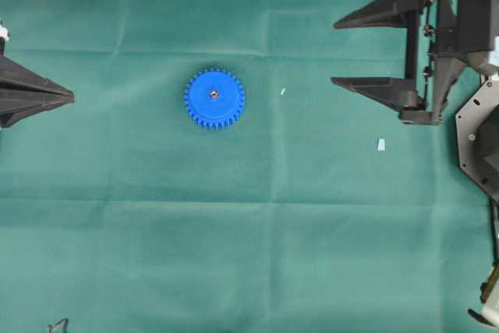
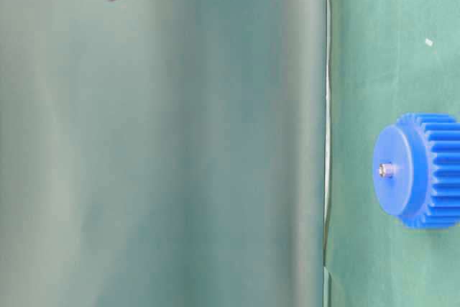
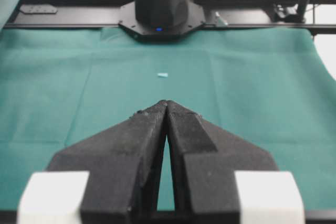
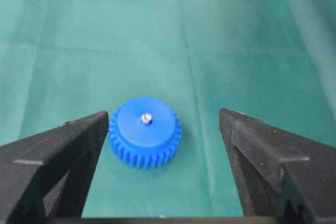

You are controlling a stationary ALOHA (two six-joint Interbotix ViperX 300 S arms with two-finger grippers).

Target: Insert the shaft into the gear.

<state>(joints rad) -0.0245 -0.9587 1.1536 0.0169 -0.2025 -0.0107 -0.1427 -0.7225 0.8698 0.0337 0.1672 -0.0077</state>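
Shaft (image 4: 146, 118), a tiny silver-grey metal pin, stands upright in the centre hole of the bright blue toothed plastic gear (image 4: 145, 131), which lies flat on the green cloth (image 1: 234, 255) well ahead of the right gripper (image 1: 337, 52), between its spread fingers' line. The likeliest risk is a stray sweep of those wide, empty jaws knocking the gear and tipping the pin. The left gripper (image 3: 167, 106) rests closed on nothing, level and far from the gear.
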